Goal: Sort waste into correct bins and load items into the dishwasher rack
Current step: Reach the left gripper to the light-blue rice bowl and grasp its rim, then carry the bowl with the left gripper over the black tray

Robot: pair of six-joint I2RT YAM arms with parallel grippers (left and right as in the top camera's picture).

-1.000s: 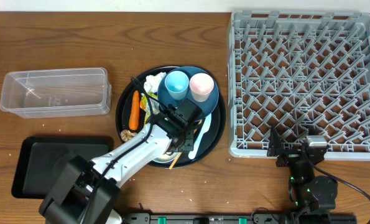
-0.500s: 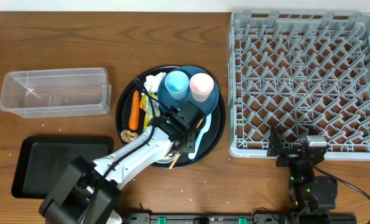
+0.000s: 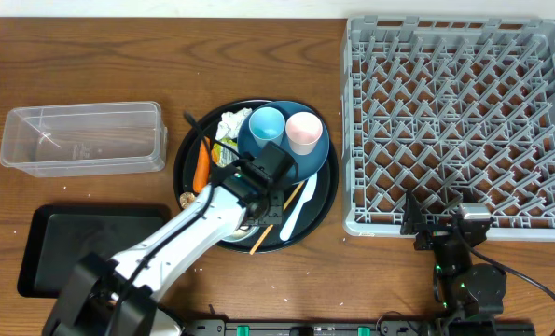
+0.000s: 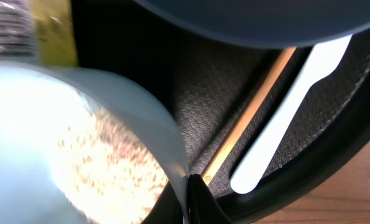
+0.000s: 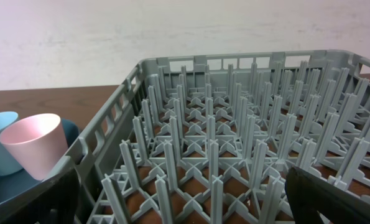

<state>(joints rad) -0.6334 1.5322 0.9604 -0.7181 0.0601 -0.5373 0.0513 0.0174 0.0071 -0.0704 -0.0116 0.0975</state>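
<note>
The left hand [image 4: 189, 196] is closed on the rim of the small light blue bowl [image 4: 60, 143], which holds white rice grains [image 4: 104, 168]. The bowl sits over the large round black tray [image 4: 334, 124], beside the wooden chopstick [image 4: 250, 112] and white plastic knife [image 4: 284, 118] lying on that tray.

The large dark blue plate [image 3: 307, 159] carries the light blue cup [image 3: 265, 122] and pink cup [image 3: 302, 129].

The right hand [image 5: 181, 205] is spread wide and empty, at the bench-side front wall of the large grey plastic dishwasher rack [image 3: 459, 121].
</note>
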